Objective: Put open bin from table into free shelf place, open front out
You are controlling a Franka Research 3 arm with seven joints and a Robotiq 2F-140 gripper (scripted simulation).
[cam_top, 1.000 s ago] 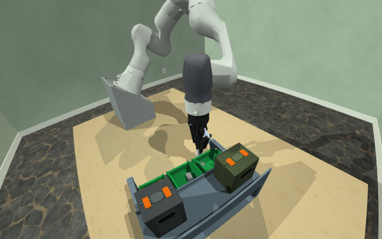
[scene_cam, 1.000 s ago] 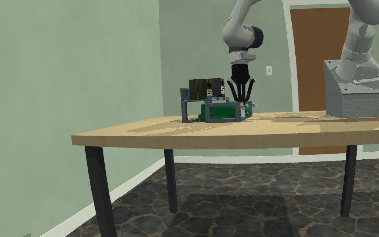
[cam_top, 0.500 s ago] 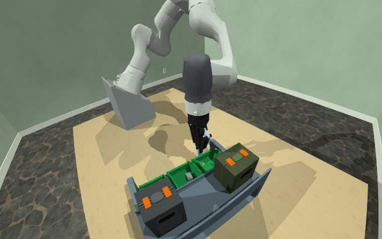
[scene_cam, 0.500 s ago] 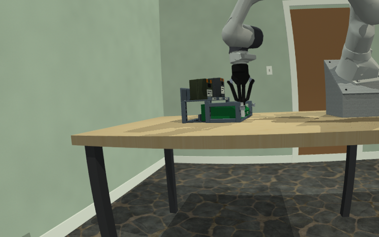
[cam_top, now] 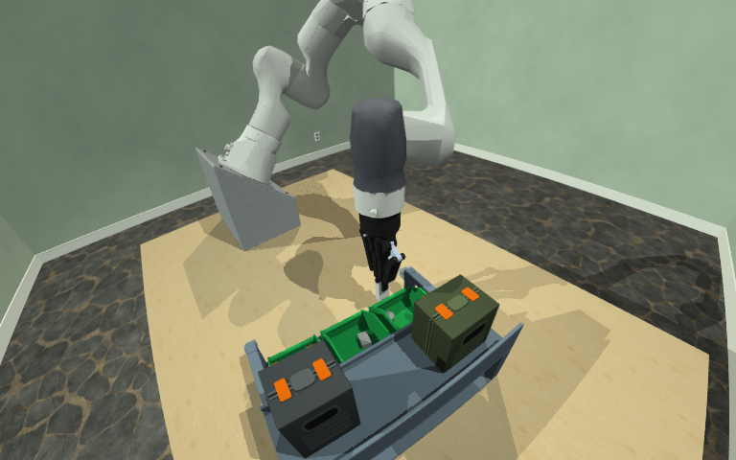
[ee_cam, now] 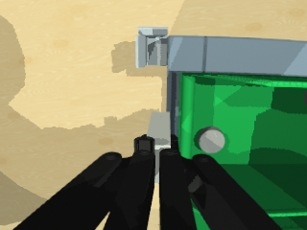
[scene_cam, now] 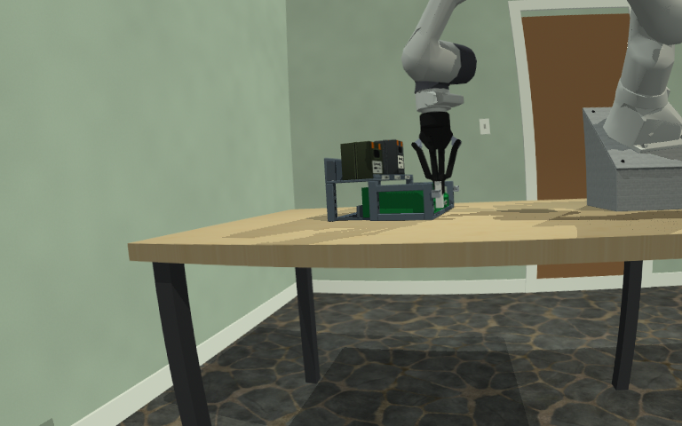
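Observation:
A grey shelf (cam_top: 379, 374) stands on the wooden table. Three green open bins sit side by side in its lower row: the left bin (cam_top: 292, 347) half hidden, the middle bin (cam_top: 355, 331) and the right bin (cam_top: 399, 309). My gripper (cam_top: 381, 292) points down, fingers closed on a small grey part, tips at the outer front edge of the right bin. In the wrist view my gripper (ee_cam: 160, 126) is just left of the green bin (ee_cam: 249, 153), which holds a round grey part (ee_cam: 211, 141). From the side, my gripper (scene_cam: 438, 193) stands at the shelf's front lip.
A dark grey box (cam_top: 309, 401) and an olive box (cam_top: 455, 319) stand on the shelf's upper board. The shelf's grey side post (ee_cam: 153, 48) is just beyond my fingers. The robot's grey base block (cam_top: 249, 206) stands at the table's far side.

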